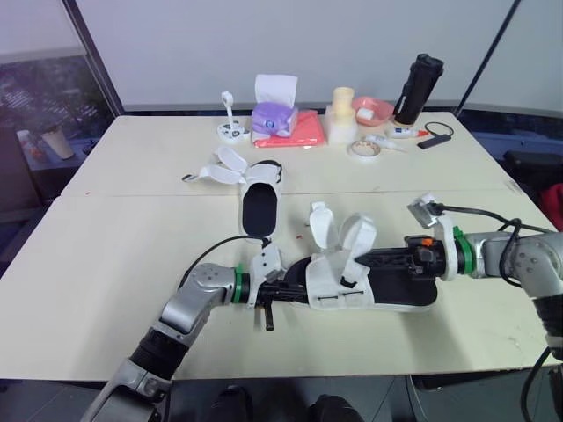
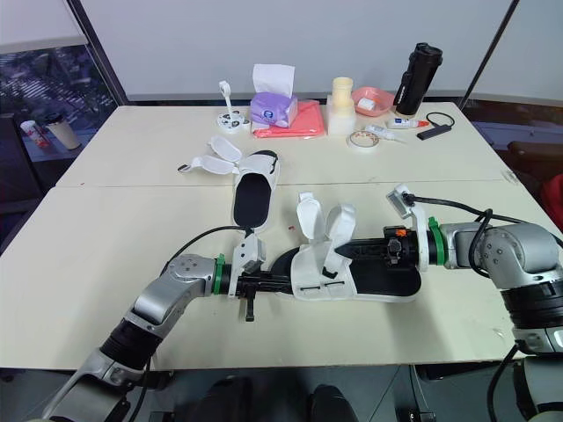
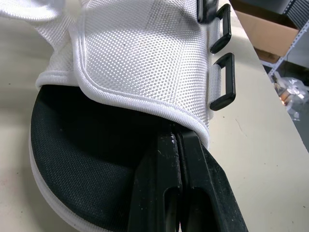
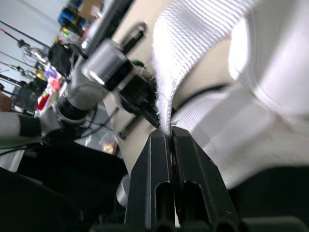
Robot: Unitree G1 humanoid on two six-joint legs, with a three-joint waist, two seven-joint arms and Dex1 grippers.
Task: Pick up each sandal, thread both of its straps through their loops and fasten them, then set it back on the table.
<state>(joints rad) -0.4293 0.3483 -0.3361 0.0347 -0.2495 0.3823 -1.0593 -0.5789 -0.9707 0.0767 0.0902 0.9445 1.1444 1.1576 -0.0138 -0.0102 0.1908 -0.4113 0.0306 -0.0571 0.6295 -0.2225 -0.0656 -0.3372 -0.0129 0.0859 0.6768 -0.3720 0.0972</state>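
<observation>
Left fingers (image 3: 157,193) are clamping the white mesh black-footbed sandal (image 1: 339,286) by its rim, right fingers (image 4: 152,183) pinching its white woven strap (image 4: 193,38); should be feeding it squarely into black plastic loops (image 3: 223,82).

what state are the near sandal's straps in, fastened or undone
Undone. Both white straps of the near sandal stand up open, and the black loops on its side are empty.
</observation>
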